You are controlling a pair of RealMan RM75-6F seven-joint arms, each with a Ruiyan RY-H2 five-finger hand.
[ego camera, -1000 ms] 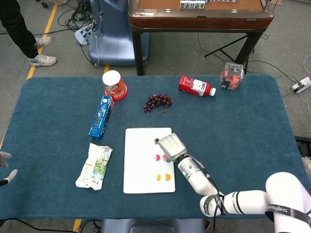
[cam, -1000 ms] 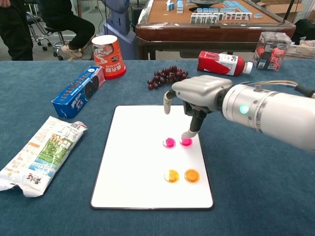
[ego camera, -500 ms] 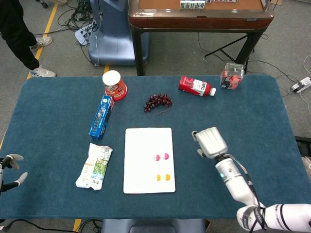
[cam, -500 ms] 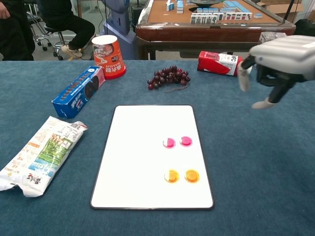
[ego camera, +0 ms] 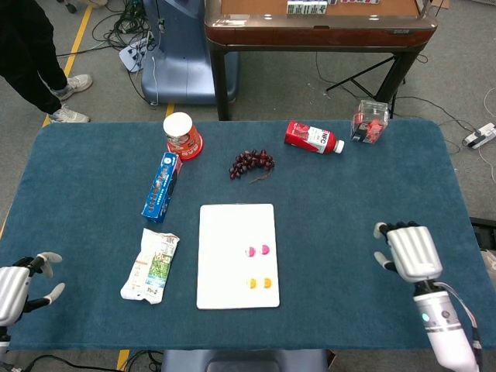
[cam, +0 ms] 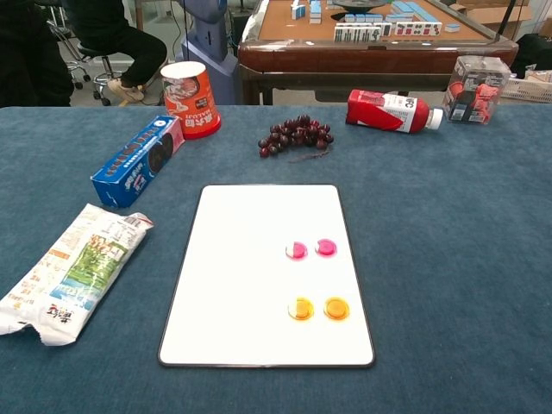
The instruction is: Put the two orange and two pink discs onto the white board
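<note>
The white board (ego camera: 232, 232) (cam: 250, 259) lies flat in the middle of the blue table. Two pink discs (ego camera: 258, 251) (cam: 311, 249) sit side by side on its right half. Two orange discs (ego camera: 260, 283) (cam: 318, 308) lie just below them, nearer the front edge. My right hand (ego camera: 411, 252) hovers over the table's right side, far from the board, fingers spread and holding nothing. My left hand (ego camera: 19, 285) is at the front left edge, fingers apart and empty. Neither hand shows in the chest view.
A blue biscuit box (ego camera: 161, 186) and a snack packet (ego camera: 151, 265) lie left of the board. Behind it are a red cup (ego camera: 181, 134), dark grapes (ego camera: 251, 163), a red bottle (ego camera: 312, 138) and a clear box (ego camera: 369, 122). A person (ego camera: 31, 46) stands at the back left.
My right hand lifted off the pink discs and swung right and back toward the table's right front, leaving the chest view. My left hand moved sideways further into view. The discs stayed put.
</note>
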